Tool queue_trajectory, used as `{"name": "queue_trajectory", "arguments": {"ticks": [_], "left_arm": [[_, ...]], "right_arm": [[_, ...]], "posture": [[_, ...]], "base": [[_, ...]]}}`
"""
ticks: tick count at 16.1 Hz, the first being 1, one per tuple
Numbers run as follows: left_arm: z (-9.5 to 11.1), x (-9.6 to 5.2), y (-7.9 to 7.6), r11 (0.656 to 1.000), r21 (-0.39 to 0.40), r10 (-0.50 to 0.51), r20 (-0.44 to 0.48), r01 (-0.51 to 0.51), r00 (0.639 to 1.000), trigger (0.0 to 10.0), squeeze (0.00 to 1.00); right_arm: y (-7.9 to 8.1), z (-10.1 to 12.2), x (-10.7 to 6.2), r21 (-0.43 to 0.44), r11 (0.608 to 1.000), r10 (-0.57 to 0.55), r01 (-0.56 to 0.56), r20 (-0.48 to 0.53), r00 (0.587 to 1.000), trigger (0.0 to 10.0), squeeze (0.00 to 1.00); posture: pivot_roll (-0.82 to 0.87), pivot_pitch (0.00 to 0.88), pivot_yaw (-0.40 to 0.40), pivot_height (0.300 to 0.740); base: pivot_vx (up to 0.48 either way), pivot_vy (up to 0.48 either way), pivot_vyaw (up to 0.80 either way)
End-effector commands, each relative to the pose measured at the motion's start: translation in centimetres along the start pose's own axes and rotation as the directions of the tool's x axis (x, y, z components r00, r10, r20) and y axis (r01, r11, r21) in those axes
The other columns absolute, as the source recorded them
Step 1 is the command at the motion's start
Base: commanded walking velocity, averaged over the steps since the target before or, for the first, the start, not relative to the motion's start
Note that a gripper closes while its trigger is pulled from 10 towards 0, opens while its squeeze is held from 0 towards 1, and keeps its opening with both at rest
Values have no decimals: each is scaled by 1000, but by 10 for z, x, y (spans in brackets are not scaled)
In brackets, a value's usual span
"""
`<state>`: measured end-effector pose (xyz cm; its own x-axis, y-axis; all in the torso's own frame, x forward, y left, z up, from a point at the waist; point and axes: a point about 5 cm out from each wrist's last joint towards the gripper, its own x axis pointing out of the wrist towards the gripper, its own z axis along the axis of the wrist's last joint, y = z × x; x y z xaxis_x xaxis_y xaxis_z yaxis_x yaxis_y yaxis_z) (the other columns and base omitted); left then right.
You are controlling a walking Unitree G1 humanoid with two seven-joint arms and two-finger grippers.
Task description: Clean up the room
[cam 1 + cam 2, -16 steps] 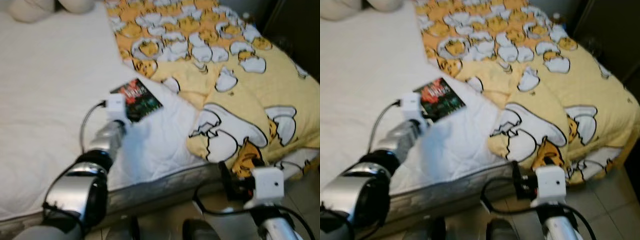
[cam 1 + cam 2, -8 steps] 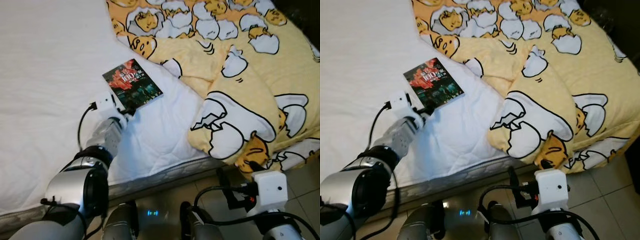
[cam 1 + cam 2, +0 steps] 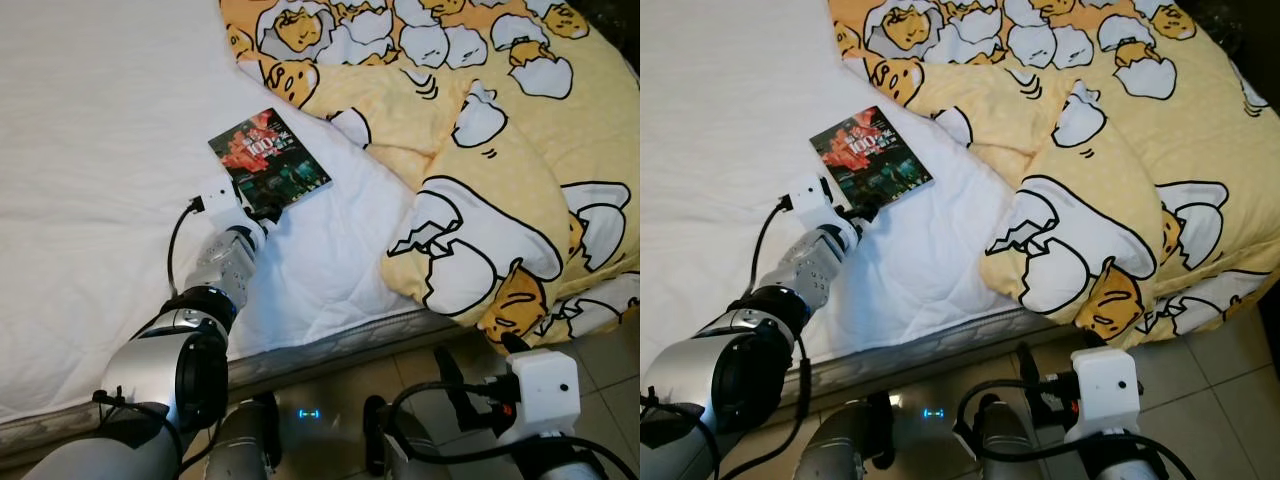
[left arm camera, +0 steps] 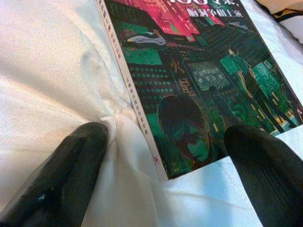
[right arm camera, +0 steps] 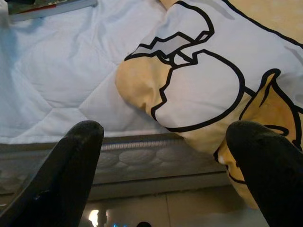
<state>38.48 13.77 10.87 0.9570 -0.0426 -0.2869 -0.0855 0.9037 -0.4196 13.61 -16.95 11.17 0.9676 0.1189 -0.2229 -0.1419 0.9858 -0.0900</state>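
Reaching across the bed, we have the left gripper at the near corner of a paperback book. The book lies flat on the white quilted mattress cover, cover up, toward the foot edge of the bed, just beside the rumpled yellow egg-print duvet.

Left fingers spread wide, holding nothing. One fingertip presses into the cover on the spine side; the other sits over the near edge. The book corner lies between them.

Step in hand, as we judge it: picking up the book.
- The book lies flush on soft fabric, so one finger probably needs to get under the edge.
- Press down into the mattress so a finger can slide beneath.
- Watch that the cover fabric, already puckered at the spine-side finger, is not pinched with it.
- Close across the thickness rather than the width.

Right gripper hangs low off the foot edge of the bed, fingers wide apart, empty, facing the mattress side.
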Motion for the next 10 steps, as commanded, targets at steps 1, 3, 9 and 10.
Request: {"name": "queue_trajectory", "arguments": {"ticks": [1, 3, 9, 10], "left_arm": [[-8, 0, -8, 1000, -2, -22, -33, 22, 999, 10000, 0], [13, 2, -9, 989, 150, 2, 63, -12, 998, 10000, 0], [17, 1, -10, 962, 269, 15, 125, -49, 992, 10000, 0], [11, 1, -10, 972, 231, 13, 101, -37, 995, 10000, 0]], "right_arm": [[0, 0, -4, -5, 1000, -7, 7, -16, 1000, 10000, 0], [0, 0, -4, -5, 1000, -12, 12, -17, 1000, 10000, 0], [2, -2, -1, -4, 1000, -5, 5, -19, 1000, 10000, 0], [2, -2, -1, -5, 1000, -4, 4, -19, 1000, 10000, 0]], "posture": [[-300, 317, 5, 711], [-299, 315, 8, 711], [-283, 311, 3, 711], [-285, 310, 1, 711]], "base": [[0, 0, 0], [0, 0, 0], [0, 0, 0], [0, 0, 0]]}}
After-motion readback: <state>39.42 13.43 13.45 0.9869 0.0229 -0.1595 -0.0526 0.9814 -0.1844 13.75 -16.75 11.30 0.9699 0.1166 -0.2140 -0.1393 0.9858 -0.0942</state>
